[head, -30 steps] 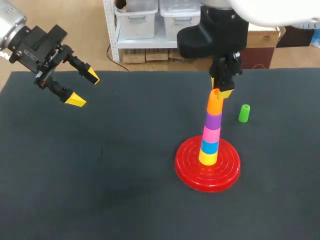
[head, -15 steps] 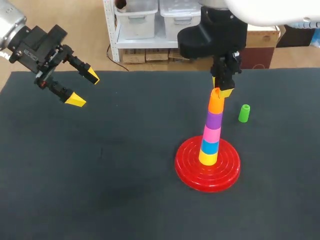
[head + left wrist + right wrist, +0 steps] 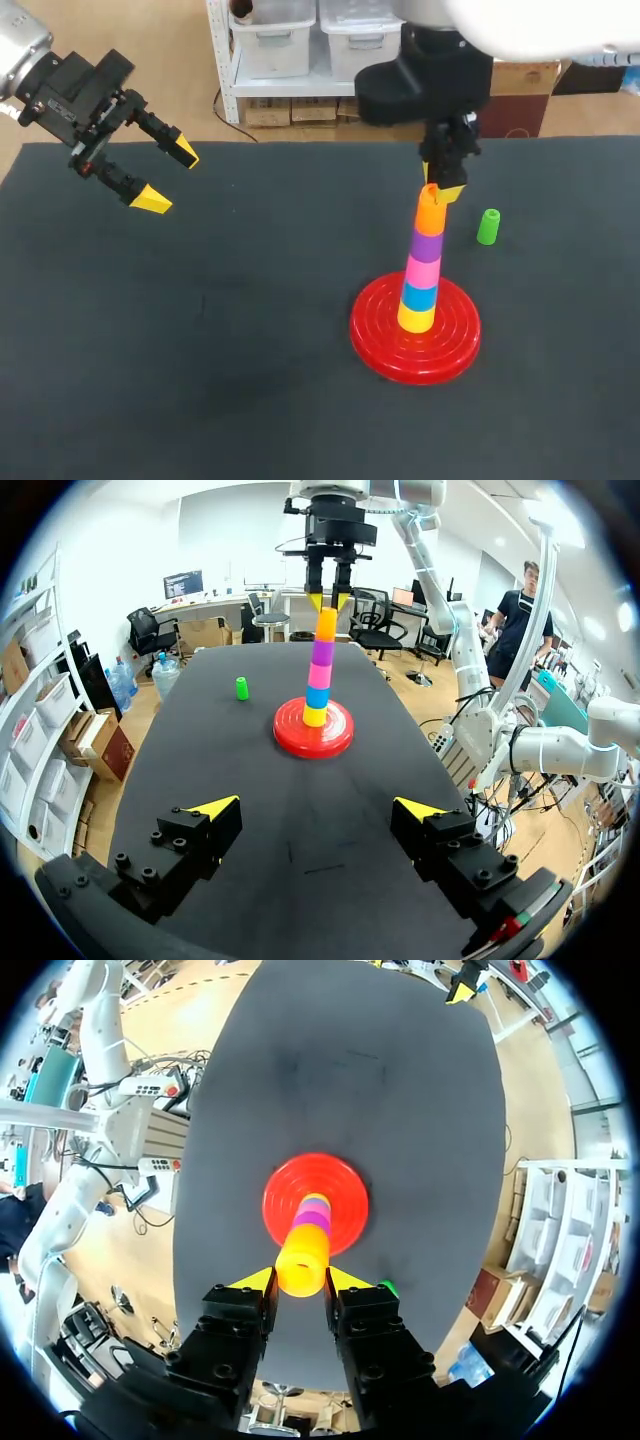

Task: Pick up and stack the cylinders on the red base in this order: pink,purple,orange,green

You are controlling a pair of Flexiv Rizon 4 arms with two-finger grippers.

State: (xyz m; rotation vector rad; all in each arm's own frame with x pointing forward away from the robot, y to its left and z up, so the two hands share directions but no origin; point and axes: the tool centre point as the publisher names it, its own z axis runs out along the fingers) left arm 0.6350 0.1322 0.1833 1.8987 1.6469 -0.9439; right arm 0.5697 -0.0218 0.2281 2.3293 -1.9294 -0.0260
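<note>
A red base (image 3: 375,350) holds a stack of yellow, blue, pink (image 3: 423,270) and purple (image 3: 428,244) cylinders. The orange cylinder (image 3: 431,212) sits on top, upright. My right gripper (image 3: 441,187) hangs straight above the stack, shut on the orange cylinder's upper part. In the right wrist view its yellow tips press the orange cylinder (image 3: 303,1260) from both sides. The green cylinder (image 3: 488,226) stands on the mat to the right of the stack. My left gripper (image 3: 168,177) hovers open and empty over the far left; in its own view the left gripper (image 3: 317,807) faces the stack (image 3: 320,670).
The black mat (image 3: 200,350) covers the whole table. Only the base, the stack and the green cylinder (image 3: 241,688) stand on it.
The orange cylinder still stands straight on the purple one. The right gripper shifted slightly with it. The left arm kept still.
</note>
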